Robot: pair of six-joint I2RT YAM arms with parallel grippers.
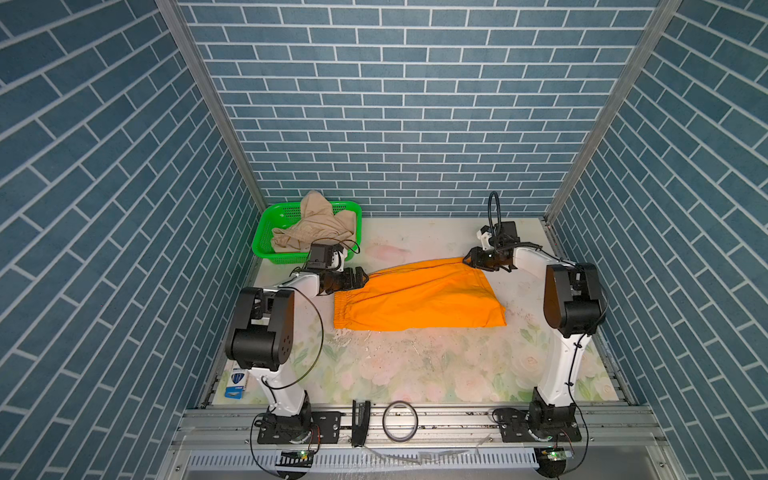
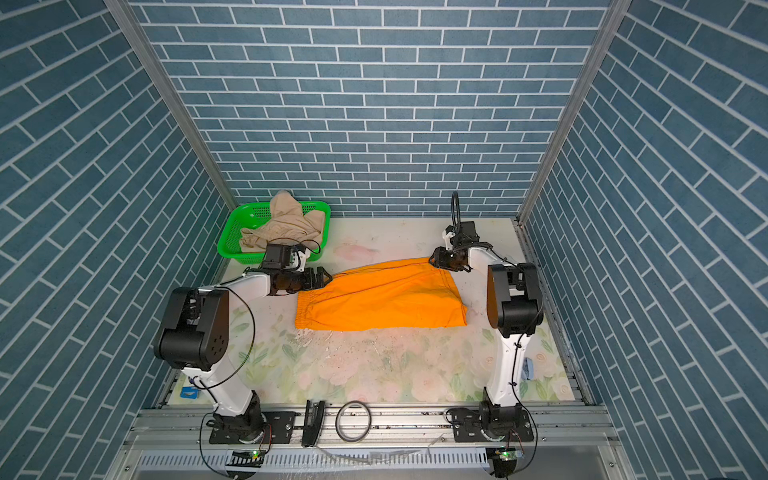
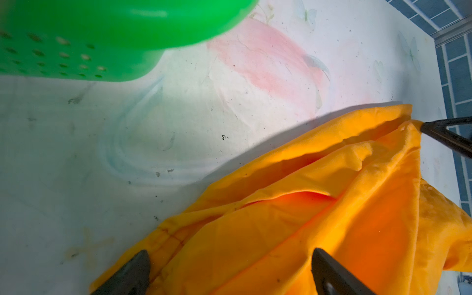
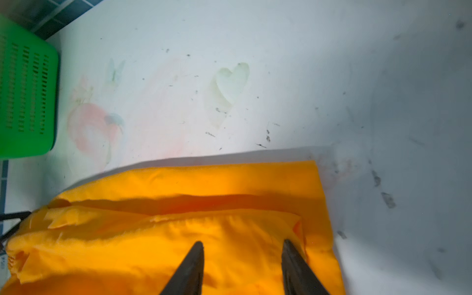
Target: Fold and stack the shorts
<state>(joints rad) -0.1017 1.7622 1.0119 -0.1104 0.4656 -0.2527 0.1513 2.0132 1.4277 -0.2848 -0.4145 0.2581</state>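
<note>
Blue brick-pattern walls enclose a flower-printed table (image 1: 415, 374) where the orange shorts (image 1: 415, 299) lie folded between two robot arms, with the waistband nearest the left gripper (image 1: 360, 277) and the leg hems nearest the right gripper (image 1: 467, 257). Beige shorts (image 1: 309, 228) sit heaped in a green basket (image 1: 266, 249) just behind the left gripper, well apart from the right one. The likely risk is a crooked fold: the far edge appears raised off the table between the two grippers, and a finger catching cloth on withdrawal could drag that layer askew or reopen it. Left jaws stand at their widest, straddling the waistband corner and gripping nothing. Right jaws stand about half parted, fingers (image 4: 194, 268) on or just above the hem corner. In the left wrist view the cloth peaks up to a fingertip, so whether it is snagged there cannot be told
</note>
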